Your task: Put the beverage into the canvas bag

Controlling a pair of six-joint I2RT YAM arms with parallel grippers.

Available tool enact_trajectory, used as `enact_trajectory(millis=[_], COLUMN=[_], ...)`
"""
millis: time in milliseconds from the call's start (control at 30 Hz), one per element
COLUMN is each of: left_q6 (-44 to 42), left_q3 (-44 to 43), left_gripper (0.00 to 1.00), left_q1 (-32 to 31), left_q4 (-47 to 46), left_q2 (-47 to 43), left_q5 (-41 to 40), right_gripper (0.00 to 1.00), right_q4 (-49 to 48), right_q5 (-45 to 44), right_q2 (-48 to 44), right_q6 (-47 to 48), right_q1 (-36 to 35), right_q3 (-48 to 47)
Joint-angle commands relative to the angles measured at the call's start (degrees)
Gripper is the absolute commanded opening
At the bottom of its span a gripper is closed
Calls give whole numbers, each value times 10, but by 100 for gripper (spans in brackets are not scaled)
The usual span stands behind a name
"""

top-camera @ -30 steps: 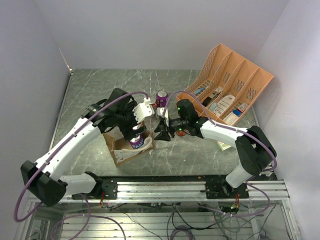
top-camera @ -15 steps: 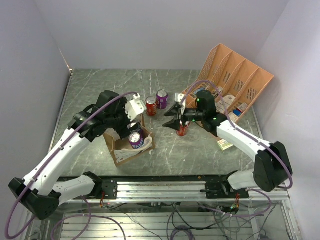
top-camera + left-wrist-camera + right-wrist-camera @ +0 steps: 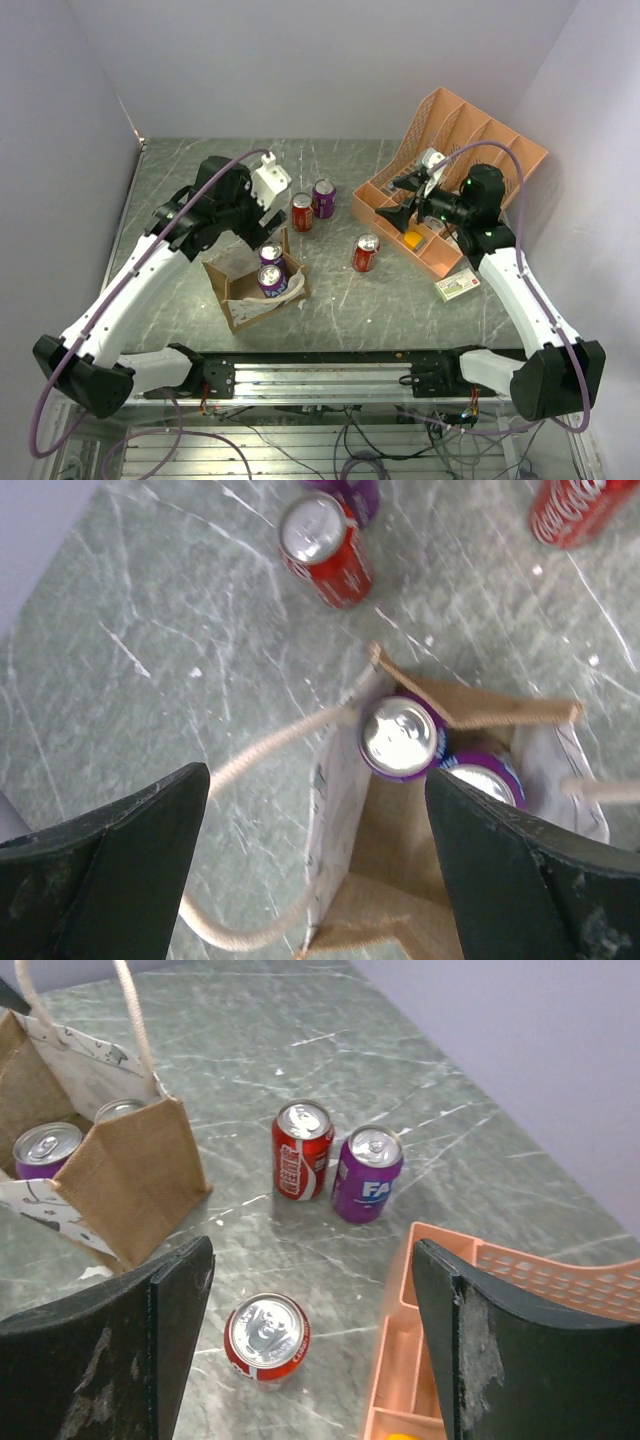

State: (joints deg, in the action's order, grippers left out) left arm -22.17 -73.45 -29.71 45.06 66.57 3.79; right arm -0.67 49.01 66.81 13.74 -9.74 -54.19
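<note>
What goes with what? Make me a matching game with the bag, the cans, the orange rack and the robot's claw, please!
Things:
1. bag
2. lone red can
3. orange rack
4. left claw

Places or states:
A. open wide, holding nothing
B. has two purple cans inside
C. stands on the table between the bag and the rack
D. sits at the right side of the table

Right pairs: 1-B, 2-C, 3-D, 4-A
</note>
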Motion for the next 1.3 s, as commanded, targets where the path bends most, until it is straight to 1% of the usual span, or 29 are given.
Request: enact_trajectory(millis=[0,133,267,467,767,1000,1267], left_q6=[35,58,68,71,68,67,69], left_q3=[-57,-85,-112,-152,-212,-248,-273], left_gripper=[99,99,99,99,99,99,99], left_q1=[3,3,3,3,3,4,4], left_q4=[-64,-91,-110,-119,-107,-102,-93], left_q2=[51,113,180,270,386,450,493], left_q5=[-37,-37,-29,-1,13,15,60], right_gripper=[82,91,100,100,100,100,100], right_q4=[91,112,97,105,110,116,116], right_q5=[-59,-111,-121,-91,-80,-68,-64], right_q2=[-33,-66,-97,-98,-108,-108,-107], right_q6=[21,16,12,12,22,28,30], right_q1=[4,4,25,55,69,69,69], right_q3=[-28,-4,28,28,32,30,32])
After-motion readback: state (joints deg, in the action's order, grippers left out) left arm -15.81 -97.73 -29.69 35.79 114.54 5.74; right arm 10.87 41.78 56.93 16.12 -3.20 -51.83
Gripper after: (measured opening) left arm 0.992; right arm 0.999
